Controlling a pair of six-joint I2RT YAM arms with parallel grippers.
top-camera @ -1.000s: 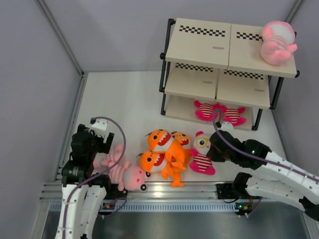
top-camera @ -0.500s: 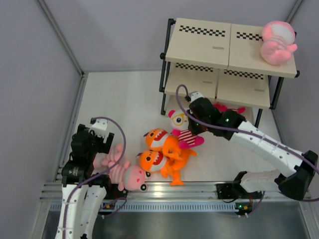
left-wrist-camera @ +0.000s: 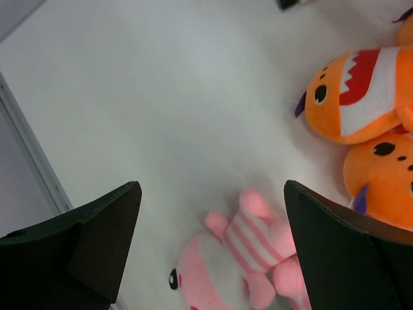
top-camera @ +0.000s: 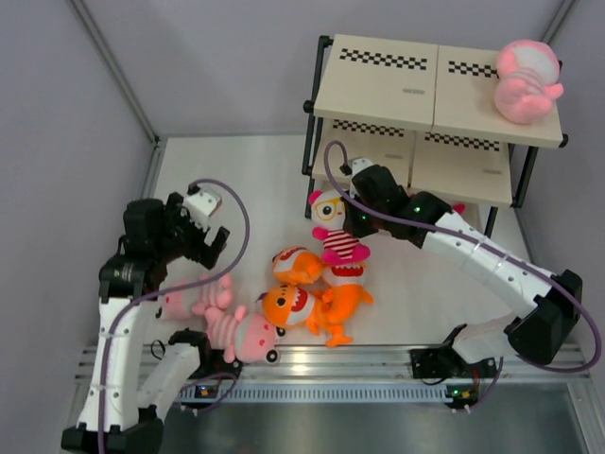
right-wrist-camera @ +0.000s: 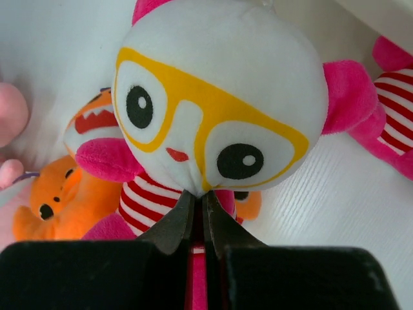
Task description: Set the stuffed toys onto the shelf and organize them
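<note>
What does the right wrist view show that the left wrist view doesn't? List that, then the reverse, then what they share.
Right wrist only: the right gripper shut on the neck of the white-headed toy with yellow glasses, and a magenta striped toy at the right edge.
Left wrist only: the left gripper open, above the pale pink striped doll lying on the table.
Both: the orange sharks and the white table.
</note>
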